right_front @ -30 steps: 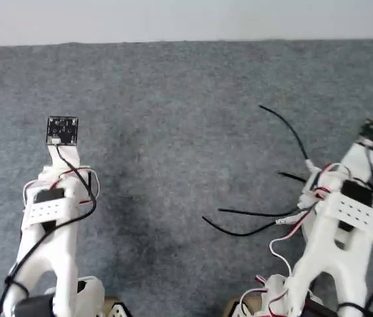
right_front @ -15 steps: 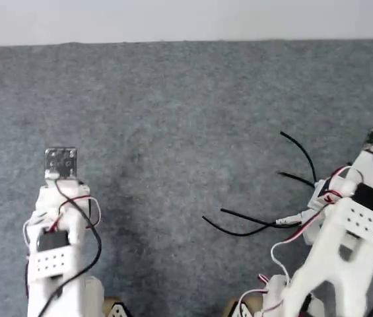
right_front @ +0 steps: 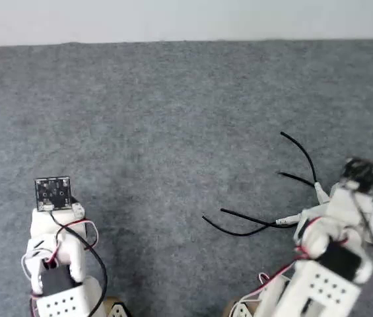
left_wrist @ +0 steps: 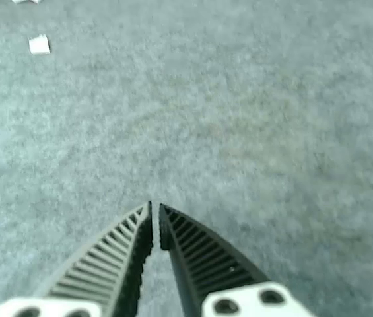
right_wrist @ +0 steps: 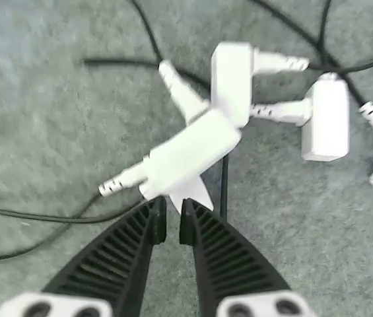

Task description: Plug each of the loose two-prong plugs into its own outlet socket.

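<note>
Right gripper (right_wrist: pixel 171 208), mine: black ribbed fingers drawn to a narrow slit, gripping nothing | white plastic plug blocks (right_wrist: pixel 186 155) on thin black cords (right_wrist: pixel 224 175) lie clustered ahead of it, the nearest just off its tips | my left gripper (left_wrist: pixel 154 208): fingers all but closed, holding nothing, over grey felt table (left_wrist: pixel 252 99).
</note>
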Robot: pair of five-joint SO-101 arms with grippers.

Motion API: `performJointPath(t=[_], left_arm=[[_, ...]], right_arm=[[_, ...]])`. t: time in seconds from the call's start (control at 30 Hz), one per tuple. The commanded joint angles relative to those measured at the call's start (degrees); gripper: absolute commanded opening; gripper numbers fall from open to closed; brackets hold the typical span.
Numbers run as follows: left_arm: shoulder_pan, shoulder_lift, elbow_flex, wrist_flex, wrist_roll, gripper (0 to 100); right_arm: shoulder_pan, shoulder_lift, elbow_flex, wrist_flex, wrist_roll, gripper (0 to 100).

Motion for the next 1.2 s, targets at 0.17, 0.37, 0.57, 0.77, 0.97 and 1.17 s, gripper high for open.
performJointPath(t=[0.17, 0.37, 0.57, 0.77, 0.97, 1.17], left_arm=[[-0.1, -4.7, -1.0, 12.5, 0.2, 2], [-0.4, -4.5, -1.0, 14.2, 0.2, 2], [-0.3, -5.1, -1.0, 21.1, 0.3, 2], [-0.3, -5.2, -1.0, 21.3, 0.3, 2], [-0.3, -5.2, -1.0, 21.3, 0.3, 2], [-0.3, -5.2, -1.0, 21.3, 0.3, 2]], right_arm=[[0.4, -18.3, 17.6, -0.4, -3.6, 4.4], [0.4, -31.7, 26.9, 3.8, -3.7, 4.0], [0.7, -29.0, 28.7, 1.8, -3.5, 3.9], [0.7, -30.6, 28.8, 2.3, -3.5, 3.9], [0.7, -30.6, 28.8, 2.3, -3.5, 3.9], [0.7, -30.6, 28.8, 2.3, -3.5, 3.9]])
